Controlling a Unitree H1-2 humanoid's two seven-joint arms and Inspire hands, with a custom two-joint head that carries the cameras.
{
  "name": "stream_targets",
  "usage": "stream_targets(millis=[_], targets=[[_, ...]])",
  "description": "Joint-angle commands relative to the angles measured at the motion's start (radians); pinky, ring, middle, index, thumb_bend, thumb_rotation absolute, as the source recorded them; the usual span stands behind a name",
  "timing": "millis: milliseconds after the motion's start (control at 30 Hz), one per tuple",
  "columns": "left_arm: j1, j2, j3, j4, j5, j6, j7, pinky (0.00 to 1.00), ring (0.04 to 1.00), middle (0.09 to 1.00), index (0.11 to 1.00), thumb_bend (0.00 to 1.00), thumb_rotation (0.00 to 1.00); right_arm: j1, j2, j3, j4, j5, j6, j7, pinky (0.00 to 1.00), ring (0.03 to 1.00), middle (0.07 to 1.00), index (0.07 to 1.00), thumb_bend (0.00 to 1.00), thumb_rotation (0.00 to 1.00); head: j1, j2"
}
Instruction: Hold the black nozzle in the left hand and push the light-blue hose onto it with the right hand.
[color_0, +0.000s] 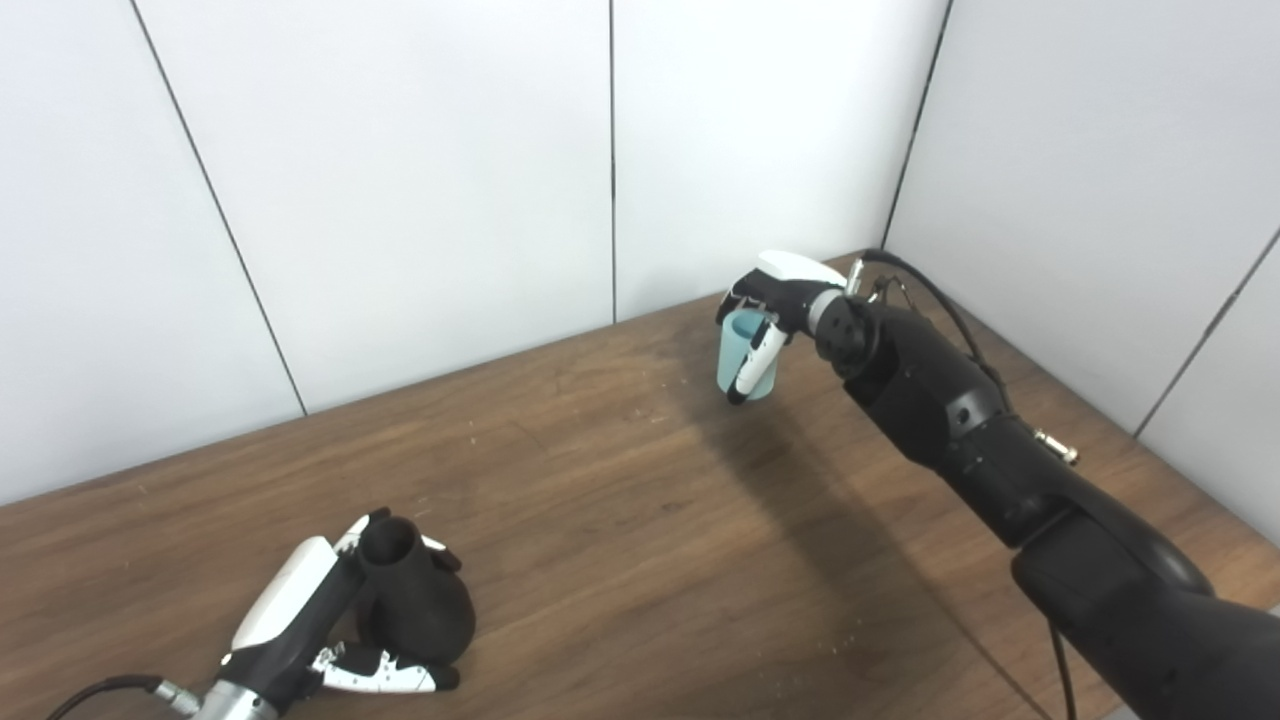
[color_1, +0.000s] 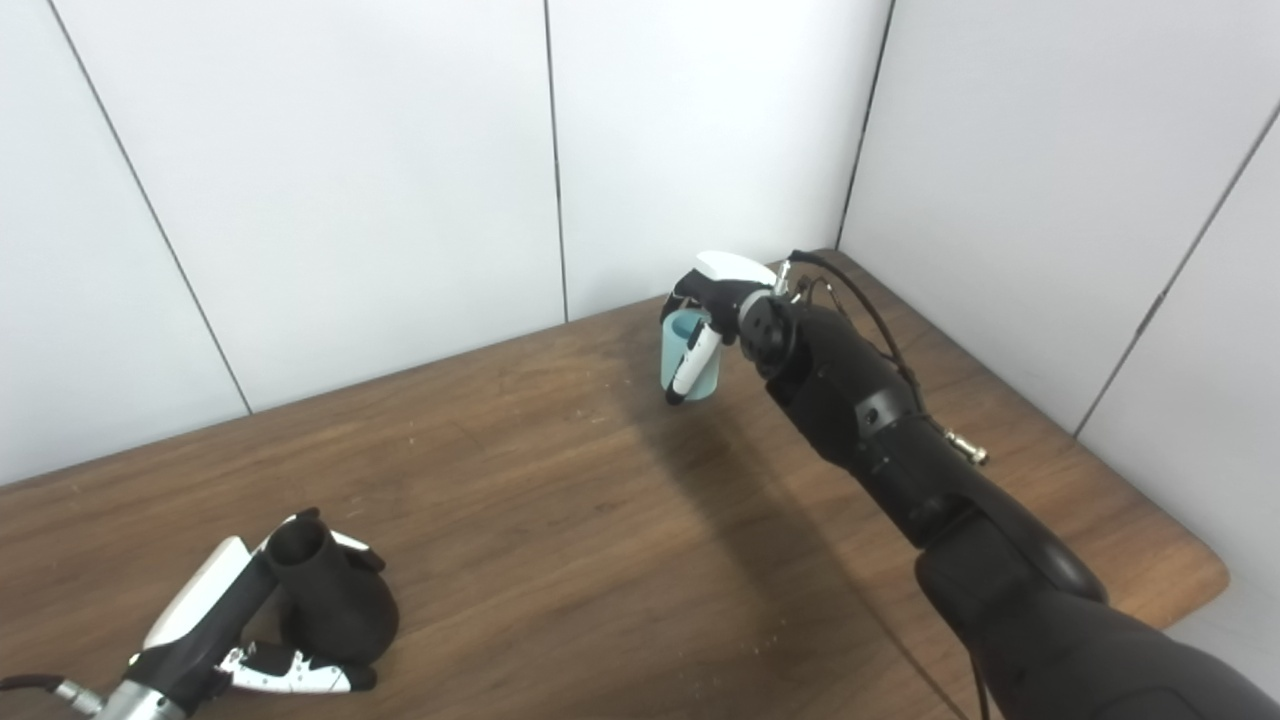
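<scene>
Far right: right hand (color_0: 775, 300) around hose (color_0: 742, 362)

Count: 1 black nozzle (color_0: 415, 605), 1 light-blue hose (color_0: 748, 358) piece, 1 wooden desk (color_0: 620, 500). 2 robot hands: left robot hand (color_0: 330, 625) and right robot hand (color_0: 775, 300). 2 black arms, one per side. That's every item visible on or over the desk.

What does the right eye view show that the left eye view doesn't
Only the right eye view shows the table's rounded near-right corner. Only the left eye view shows more wall left of the left hand. Both show that hand around the black nozzle, and the right hand gripping the light-blue hose far across the table.
</scene>
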Motion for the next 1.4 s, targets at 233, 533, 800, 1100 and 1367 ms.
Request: stream_targets(millis=[233, 533, 800, 1100, 1367], targets=[[0.069, 0.074, -0.016, 0.047, 0.063, 0.085, -0.088, 1.00, 0.629, 0.474, 0.492, 0.53, 0.00, -0.038, -0.057, 0.017, -0.010, -0.024, -0.035, -0.024, 0.52, 0.606, 0.657, 0.664, 0.76, 0.00, 0.005, 0.009], [0.066, 0.072, -0.012, 0.051, 0.063, 0.086, -0.086, 1.00, 0.629, 0.474, 0.491, 0.53, 0.00, -0.043, -0.049, 0.015, 0.014, -0.023, -0.010, -0.033, 0.50, 0.556, 0.627, 0.609, 0.71, 0.00, 0.004, 0.012], [0.066, 0.071, -0.007, 0.048, 0.059, 0.090, -0.089, 1.00, 0.629, 0.471, 0.492, 0.53, 0.00, -0.042, -0.045, 0.009, 0.013, -0.038, -0.010, -0.077, 0.35, 0.459, 0.516, 0.491, 0.50, 0.00, 0.007, 0.016], [0.065, 0.070, -0.007, 0.049, 0.064, 0.089, -0.087, 1.00, 0.629, 0.469, 0.493, 0.53, 0.00, -0.036, -0.037, 0.003, 0.022, -0.029, -0.045, -0.141, 0.35, 0.461, 0.497, 0.483, 0.50, 0.00, 0.009, 0.017], [0.069, 0.066, -0.009, 0.047, 0.067, 0.090, -0.083, 1.00, 0.631, 0.468, 0.495, 0.53, 0.00, -0.037, -0.037, 0.001, -0.010, -0.023, -0.039, -0.133, 0.35, 0.446, 0.497, 0.482, 0.50, 0.00, 0.024, 0.018]])
